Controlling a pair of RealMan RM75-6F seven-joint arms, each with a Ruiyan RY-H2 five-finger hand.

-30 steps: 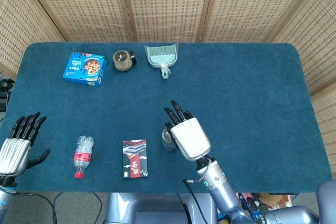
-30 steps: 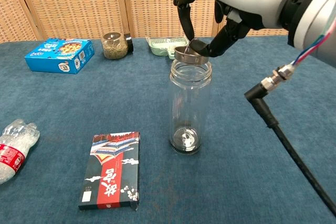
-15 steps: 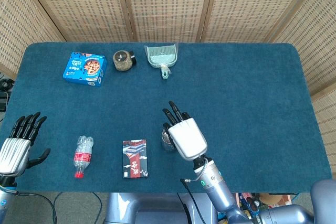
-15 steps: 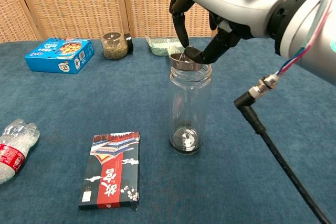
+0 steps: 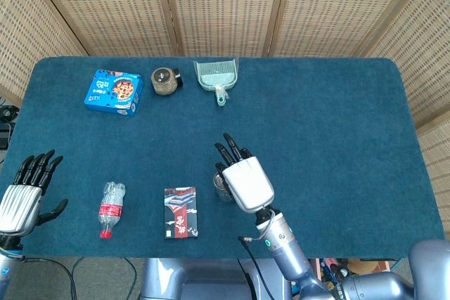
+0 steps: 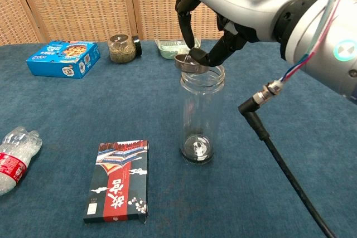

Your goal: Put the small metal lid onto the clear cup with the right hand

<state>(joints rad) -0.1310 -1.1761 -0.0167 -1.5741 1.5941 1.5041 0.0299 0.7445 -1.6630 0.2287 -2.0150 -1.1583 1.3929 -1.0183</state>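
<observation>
The clear cup (image 6: 198,116) stands upright on the blue table, tall and empty; in the head view only its left edge (image 5: 220,186) peeks out from under my right hand. My right hand (image 6: 207,12) hovers over the cup's mouth and pinches the small metal lid (image 6: 187,63) between thumb and a finger. The lid is tilted and sits over the left part of the rim, overhanging it slightly. From the head camera, the right hand (image 5: 242,176) covers the lid. My left hand (image 5: 27,189) hovers open above the table's front left edge.
A red and black card box (image 6: 118,179) lies left of the cup, and a crushed plastic bottle (image 6: 14,158) further left. At the back stand a blue cookie box (image 6: 63,58), a jar (image 6: 122,48) and a green dustpan (image 6: 175,47). A cable (image 6: 279,154) hangs from my right arm.
My right hand has shifted left and slightly down with the lid, so the lid now tilts over the left side of the cup's rim. The left hand has not moved.
</observation>
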